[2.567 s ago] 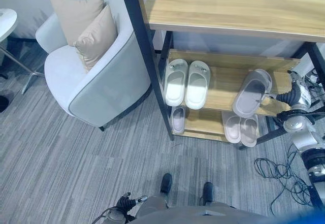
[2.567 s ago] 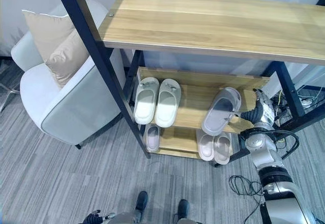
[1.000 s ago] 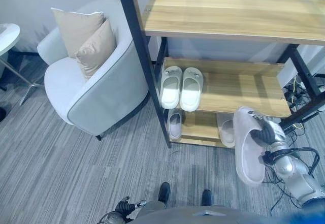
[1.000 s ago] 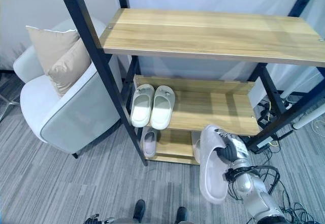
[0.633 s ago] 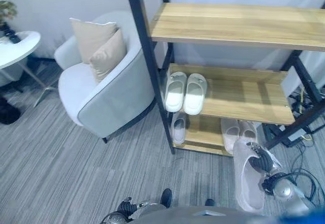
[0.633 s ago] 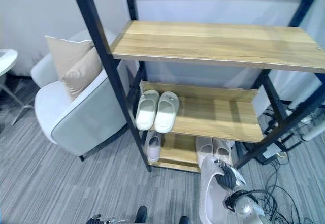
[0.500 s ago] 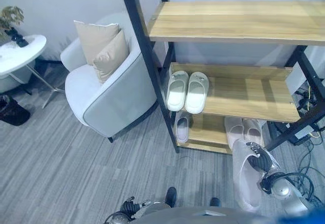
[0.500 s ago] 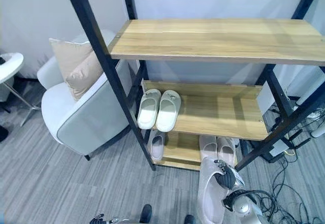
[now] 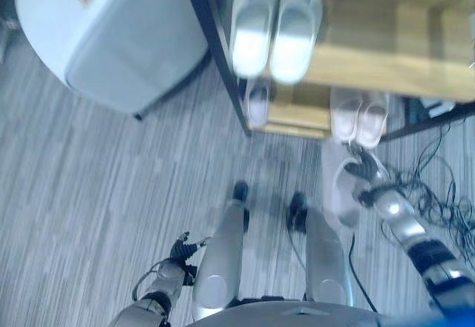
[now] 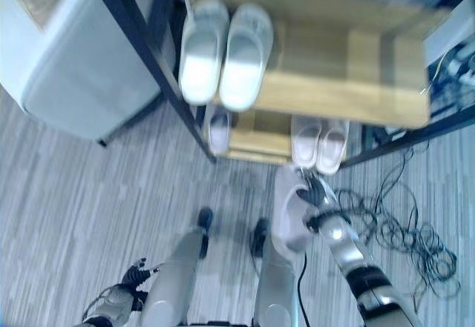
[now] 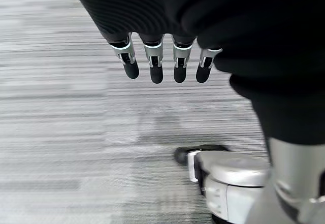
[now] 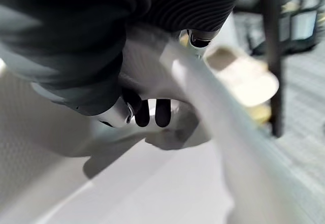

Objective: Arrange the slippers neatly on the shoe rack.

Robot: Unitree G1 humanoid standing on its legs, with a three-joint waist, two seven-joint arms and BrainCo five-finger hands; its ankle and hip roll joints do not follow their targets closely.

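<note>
My right hand (image 9: pixel 364 176) is shut on a grey slipper (image 9: pixel 335 187) and holds it low over the floor, just in front of the shoe rack's (image 9: pixel 415 75) bottom shelf. In the right wrist view my fingers (image 12: pixel 150 113) curl under the slipper's strap (image 12: pixel 203 89). A pale pair (image 9: pixel 273 24) lies side by side on the middle shelf's left part. On the bottom shelf sit a pinkish pair (image 9: pixel 360 115) at the right and a single small slipper (image 9: pixel 257 105) at the left. My left hand (image 9: pixel 182 251) hangs open low at my side, its fingers (image 11: pixel 156 61) straight above the carpet.
A light grey armchair (image 9: pixel 111 38) stands left of the rack, close to its dark front post (image 9: pixel 215 56). The right part of the middle shelf (image 10: pixel 356 82) is bare wood. Grey striped carpet (image 9: pixel 89 193) spreads in front of the rack.
The right hand has drawn the grey slipper off the middle shelf's right end and lowered it before the bottom shelf. The camera has since tilted steeply down. The left hand stays hanging.
</note>
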